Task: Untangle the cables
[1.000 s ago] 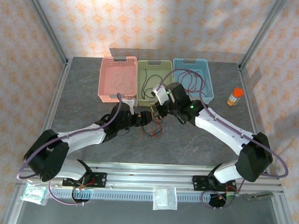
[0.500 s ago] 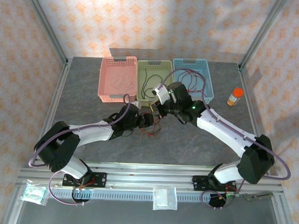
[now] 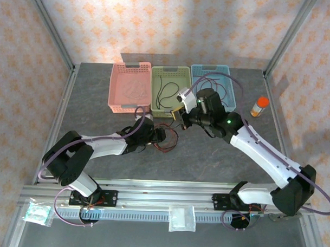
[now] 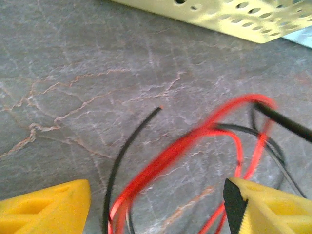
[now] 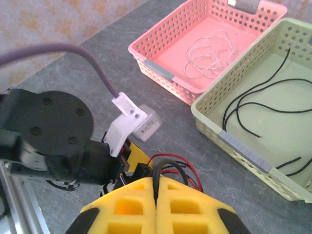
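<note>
On the grey table (image 3: 223, 152), just in front of the pink basket (image 3: 113, 89), green basket (image 3: 172, 69) and blue basket (image 3: 196, 70), the left gripper (image 4: 158, 187) rests with jaws spread wide around the tangled red and black cables (image 3: 170, 140). The right gripper (image 5: 156, 187) is pinched closed on one black cable (image 5: 168, 161) rising from that tangle

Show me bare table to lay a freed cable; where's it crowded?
Free: the strip between the pink basket and the table's left edge; the patch between the left arm and right arm, nearer than the cable tangle. Crowded: before the green basket, where tangle and jaws meet.
</note>
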Controlling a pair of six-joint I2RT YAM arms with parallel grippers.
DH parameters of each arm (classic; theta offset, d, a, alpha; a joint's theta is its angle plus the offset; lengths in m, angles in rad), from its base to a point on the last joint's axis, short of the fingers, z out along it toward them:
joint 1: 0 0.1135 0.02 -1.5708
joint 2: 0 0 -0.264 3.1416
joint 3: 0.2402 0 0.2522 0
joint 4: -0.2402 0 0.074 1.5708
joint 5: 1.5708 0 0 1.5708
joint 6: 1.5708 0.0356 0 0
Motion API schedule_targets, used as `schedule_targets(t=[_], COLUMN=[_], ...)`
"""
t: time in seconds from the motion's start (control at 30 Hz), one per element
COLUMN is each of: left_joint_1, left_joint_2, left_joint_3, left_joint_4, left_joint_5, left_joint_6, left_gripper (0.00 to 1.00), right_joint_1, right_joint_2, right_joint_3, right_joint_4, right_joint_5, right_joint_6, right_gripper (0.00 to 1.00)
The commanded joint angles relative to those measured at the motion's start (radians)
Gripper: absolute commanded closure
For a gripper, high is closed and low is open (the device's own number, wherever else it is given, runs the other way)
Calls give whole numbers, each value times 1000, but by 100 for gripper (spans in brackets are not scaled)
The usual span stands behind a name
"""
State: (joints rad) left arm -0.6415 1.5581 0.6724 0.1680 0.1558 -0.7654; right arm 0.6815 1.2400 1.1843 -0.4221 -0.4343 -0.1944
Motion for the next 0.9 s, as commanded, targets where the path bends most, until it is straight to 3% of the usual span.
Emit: schedule_targets(t=[0.0,0.87], left_joint_1=[-4,-4], left_joint_2=[31,99], left_joint_3=[-16,-48], left_joint_4=[2,10], left_joint_5=[-30,-33], left_joint_6=[-20,-28], left_gripper=[27,28], right_joint_1=[-4,-9], right_joint_2=[-55,-184], right_joint_3=[64,236], right_joint_4=[-73,-66], right_joint_5=[10,43], right_joint_6=[-23,2], right_gripper=[100,100])
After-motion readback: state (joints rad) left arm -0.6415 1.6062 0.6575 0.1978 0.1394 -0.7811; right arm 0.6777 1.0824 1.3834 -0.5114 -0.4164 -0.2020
